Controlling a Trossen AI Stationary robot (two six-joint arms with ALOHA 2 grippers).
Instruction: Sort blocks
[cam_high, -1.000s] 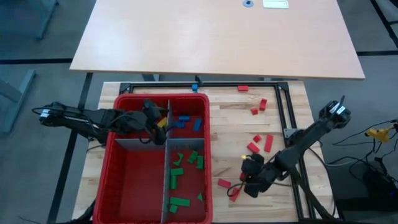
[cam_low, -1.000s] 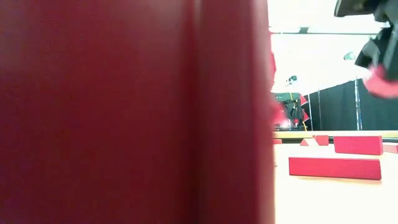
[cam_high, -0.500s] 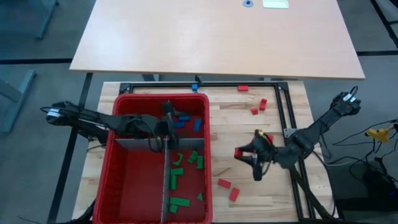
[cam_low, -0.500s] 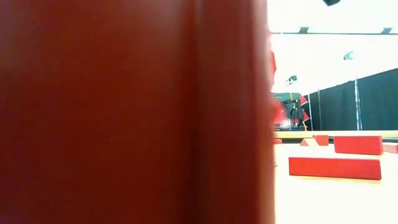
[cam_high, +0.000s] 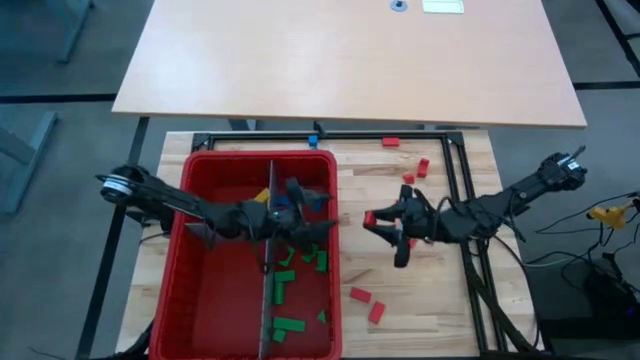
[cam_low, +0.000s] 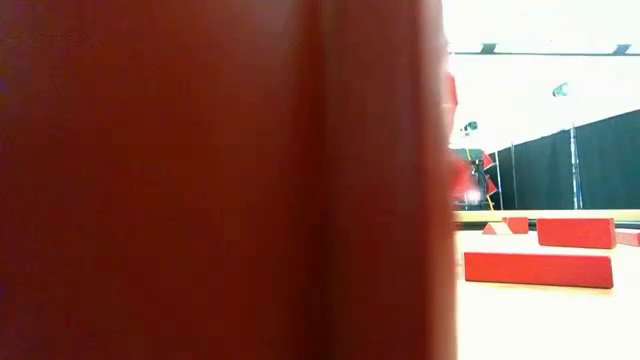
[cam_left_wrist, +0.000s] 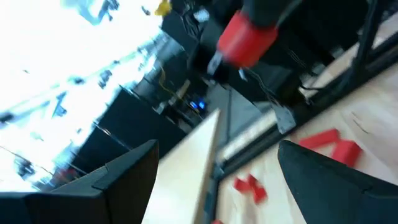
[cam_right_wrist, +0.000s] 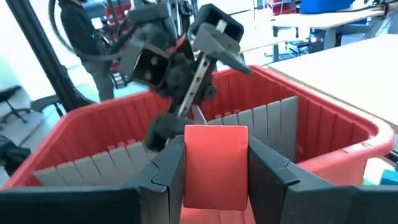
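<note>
Red block (cam_right_wrist: 214, 163) clamped in right claw (cam_high: 385, 232) beside bin (cam_high: 190, 290), left claw (cam_high: 318, 212) spread wide above bin, loose blocks (cam_high: 365, 303) on counter (cam_high: 400, 290)

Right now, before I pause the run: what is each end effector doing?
Left end effector: open, empty, over the red bin.
Right end effector: shut on a red block, beside the bin.

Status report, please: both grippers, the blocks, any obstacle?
Right gripper shut on red block, beside red bin. Left gripper open, empty, over the bin. Loose red blocks on table. Left arm over the bin.
</note>
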